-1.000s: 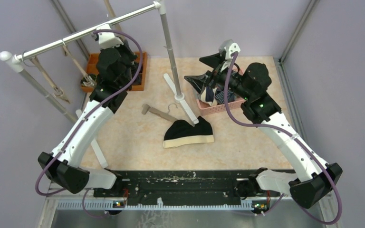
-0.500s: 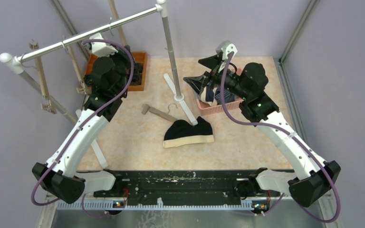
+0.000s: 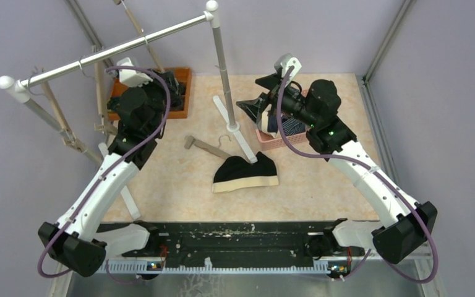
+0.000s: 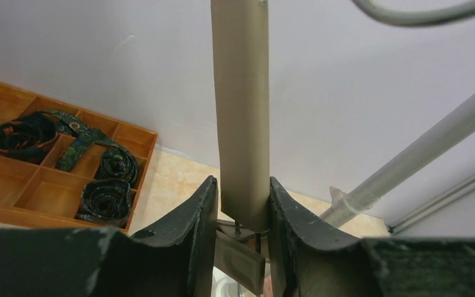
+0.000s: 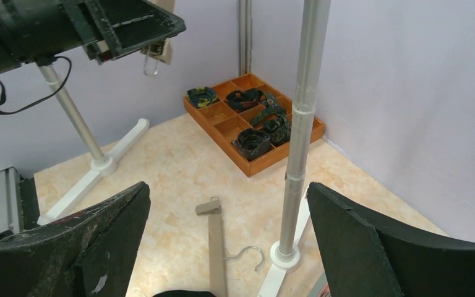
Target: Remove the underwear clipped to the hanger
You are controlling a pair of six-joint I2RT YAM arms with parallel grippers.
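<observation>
Two arms, two diff. jobs. The left arm was stretched to the far left, up toward the rack rail (image 3: 117,49), wrist raised so the left tool (image 4: 241,185) sat at hanger height. Its jaws were part-open w/ the beige bar of a hanger (image 4: 241,111) standing upright between them, v. close to both fingers. Couldn't tell whether they pinched it or just flanked it. No cloth showed on that bar in the wrist view. Prob. a stripped hanger being parked at the rail w/ the other bare hangers (image 3: 62,120), to keep it off the bench (image 3: 179,185).

The right arm was bent over the far-right side, elbow high, forearm angled left. The right tool (image 5: 227,192) gaped wide w/ nothing in it, hovering above the pink basket (image 3: 278,143). That fits a drop spot: striped underwear (image 3: 289,127) lay piled inside.

One more piece, the black brief (image 3: 245,170) w/ a beige waistband, lay flat mid-bench, just near of the rack's foot (image 3: 241,142). A second hanger (image 3: 205,146) lay to its left, one end reaching the cloth. Whether a clip held it there, couldn't tell. My read: that pair is the next job, and the right tool is nearer.

The orange tray (image 4: 143,179) of dark rolled items sat far-left, not part of this.
</observation>
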